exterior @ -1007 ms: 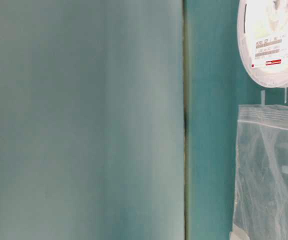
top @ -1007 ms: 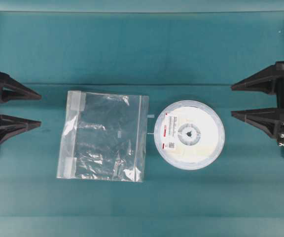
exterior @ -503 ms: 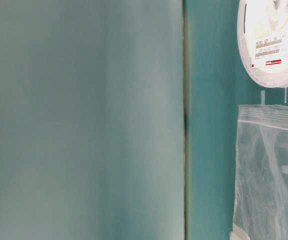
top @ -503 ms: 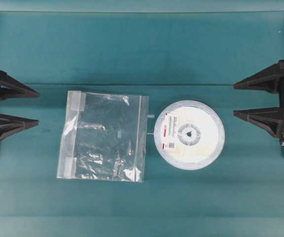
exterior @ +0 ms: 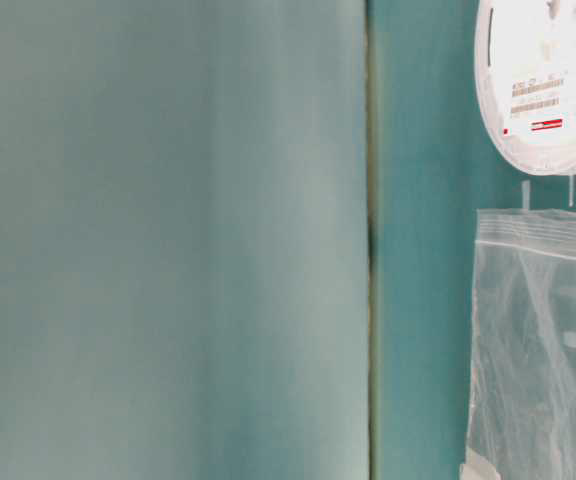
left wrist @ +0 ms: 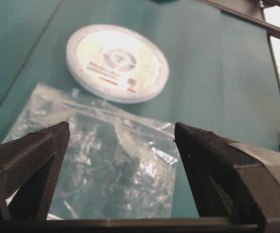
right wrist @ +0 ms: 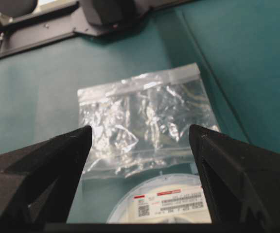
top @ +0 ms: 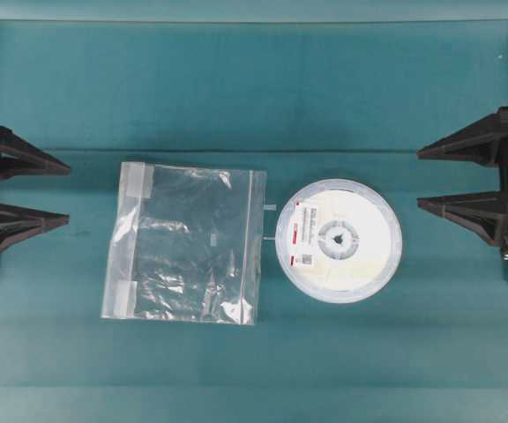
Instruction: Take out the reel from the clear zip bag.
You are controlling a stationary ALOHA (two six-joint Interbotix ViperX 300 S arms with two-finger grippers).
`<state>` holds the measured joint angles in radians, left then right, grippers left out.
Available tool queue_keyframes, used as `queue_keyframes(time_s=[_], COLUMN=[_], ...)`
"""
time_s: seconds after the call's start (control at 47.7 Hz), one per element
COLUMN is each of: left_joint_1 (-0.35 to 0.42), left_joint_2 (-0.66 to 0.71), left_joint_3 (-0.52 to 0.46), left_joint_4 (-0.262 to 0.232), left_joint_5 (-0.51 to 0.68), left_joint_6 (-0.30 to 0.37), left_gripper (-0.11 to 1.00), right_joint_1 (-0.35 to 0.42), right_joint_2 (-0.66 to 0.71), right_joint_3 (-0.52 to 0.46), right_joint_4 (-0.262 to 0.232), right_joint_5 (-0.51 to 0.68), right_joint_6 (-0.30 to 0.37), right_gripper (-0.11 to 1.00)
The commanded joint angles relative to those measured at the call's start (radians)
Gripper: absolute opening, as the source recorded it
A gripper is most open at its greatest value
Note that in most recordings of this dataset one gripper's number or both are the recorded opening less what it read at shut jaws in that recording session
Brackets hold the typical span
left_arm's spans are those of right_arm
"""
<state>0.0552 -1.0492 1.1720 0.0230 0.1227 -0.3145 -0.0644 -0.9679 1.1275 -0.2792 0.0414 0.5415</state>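
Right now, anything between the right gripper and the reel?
Nothing visible. The reel lies bare on the teal mat, already outside the clear zip bag, which sits on its far side. The right gripper is open at the table edge with only mat between.

The right gripper (right wrist: 140,141) frames the scene with its black fingers (right wrist: 43,170) spread wide; between them the crinkly transparent zip bag (right wrist: 147,119) lies flat on the teal tabletop (right wrist: 33,87); the round white labelled reel (right wrist: 164,204) sits just beside the bag's near edge, outside it.
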Motion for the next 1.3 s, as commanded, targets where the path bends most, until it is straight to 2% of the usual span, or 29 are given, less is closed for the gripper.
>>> queue_keyframes(time_s=[0.0,1.28], left_joint_1=[-0.002,-0.002], left_joint_2=[0.005,0.005], left_joint_3=[-0.025,-0.018], left_joint_4=[0.005,0.005], left_joint_5=[-0.005,-0.005], left_joint_6=[0.003,0.003], left_gripper=[0.94,0.94], right_joint_1=[0.003,0.003], right_joint_2=[0.003,-0.002], right_joint_3=[-0.026,-0.005], right_joint_4=[-0.003,-0.003], right_joint_5=[-0.005,-0.003], right_joint_6=[-0.008,0.000], right_gripper=[0.93,0.93])
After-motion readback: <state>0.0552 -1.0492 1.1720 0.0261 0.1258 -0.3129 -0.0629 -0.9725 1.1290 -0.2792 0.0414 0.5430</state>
